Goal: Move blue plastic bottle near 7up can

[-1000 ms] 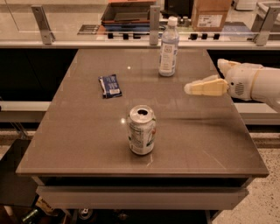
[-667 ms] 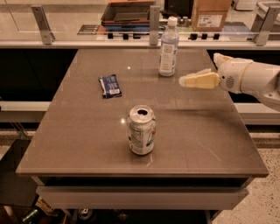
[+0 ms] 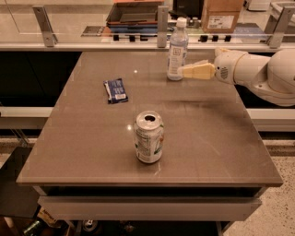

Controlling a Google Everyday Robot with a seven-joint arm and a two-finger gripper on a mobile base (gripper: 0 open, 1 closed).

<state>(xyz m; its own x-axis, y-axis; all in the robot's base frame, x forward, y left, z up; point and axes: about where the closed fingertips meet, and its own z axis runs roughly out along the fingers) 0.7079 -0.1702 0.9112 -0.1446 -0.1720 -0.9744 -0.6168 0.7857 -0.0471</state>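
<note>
The blue plastic bottle point(image 3: 177, 50) stands upright at the far side of the brown table point(image 3: 92, 138), with a white cap and a white-and-blue label. The 7up can point(image 3: 148, 137) stands upright near the table's front middle, silver-white with green markings and an open top. My gripper point(image 3: 184, 71) comes in from the right on a white arm, and its cream tip is in front of the bottle's lower right side. It is far behind and to the right of the can.
A flat dark-blue snack packet point(image 3: 115, 90) lies on the table left of the bottle. A metal rail with posts point(image 3: 162, 20) runs behind the table. A cardboard box point(image 3: 220, 14) and a tray point(image 3: 133, 13) stand beyond it.
My gripper has moved left and away from me, from the table's right side to a spot in front of the bottle. The bottle, can and packet have not moved.
</note>
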